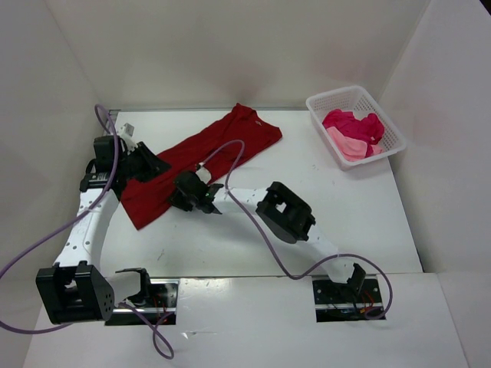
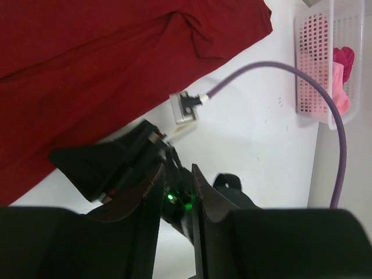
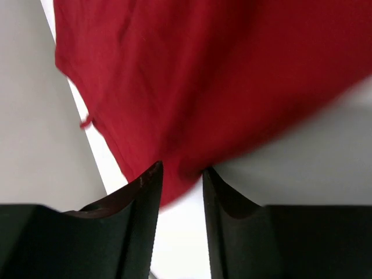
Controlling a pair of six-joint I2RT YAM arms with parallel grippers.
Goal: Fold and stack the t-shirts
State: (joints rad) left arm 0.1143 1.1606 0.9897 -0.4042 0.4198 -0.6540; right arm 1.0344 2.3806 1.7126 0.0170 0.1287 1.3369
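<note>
**Early stage of folding and stacking.** The dark red t-shirt (image 1: 199,153) lies stretched out on the desk (image 1: 345,215), running aslant from the far centre toward the near left. It forms a long, narrow band, so whether a first lengthwise fold is already in it cannot be told; it is not a compact folded packet. The light pink t-shirt (image 1: 349,146) and the magenta t-shirt (image 1: 357,123) sit crumpled together in the white basket (image 1: 351,93) at the far right, well apart from the red one. No stack is visible. By this showing, nearly all the folding and the whole stacking are left to do.

The left hand (image 2: 177,170) is near the red shirt's left edge, its jaws narrowly parted with nothing between them. The right hand (image 3: 181,170) stands at the shirt's near-right hem, jaws moderately apart. The hem lies at their mouth and no cloth looks pinched, though that view is blurred.

The cloth is plain, matte and limp, with shallow creases by the sleeve, lying flat on the desk
</note>
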